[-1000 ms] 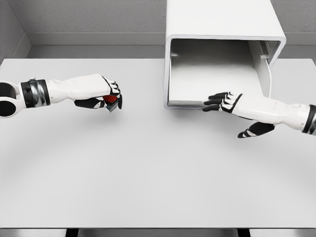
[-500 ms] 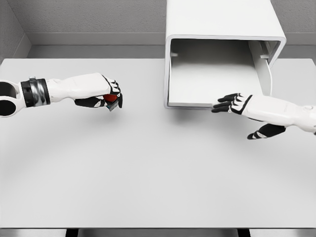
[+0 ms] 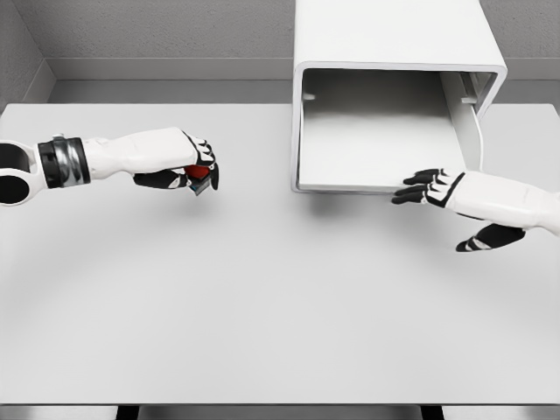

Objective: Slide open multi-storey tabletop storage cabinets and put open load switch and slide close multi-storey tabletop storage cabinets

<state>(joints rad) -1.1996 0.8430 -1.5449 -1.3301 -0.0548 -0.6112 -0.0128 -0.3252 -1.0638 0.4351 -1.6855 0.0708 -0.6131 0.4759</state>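
White tabletop fills most of the head view, a plain matte bench with a thin front edge and dark gaps showing below it. Behind the bench's far edge runs a pale ledge, and above that a grey, speckled wall; a second grey wall angles in at the far left corner. No writing, brand or label can be read on anything.

At the far edge, right of centre, stands a white storage cabinet with rounded corners. Its drawer is slid out toward the viewer, showing a bare pale-grey floor and low side walls.

The left hand reaches in from the left edge of the bench on a white arm with a black and silver wrist band. Its black-tipped fingers are clenched around the load switch, a small red object with a darker part underneath, held above the tabletop well to the left of the cabinet.

The right hand comes in from the right edge. It is released, with fingers stretched out flat and pointing left, just at the drawer's front right corner; whether they touch the drawer cannot be told. Its thumb hangs lower, apart from the fingers.
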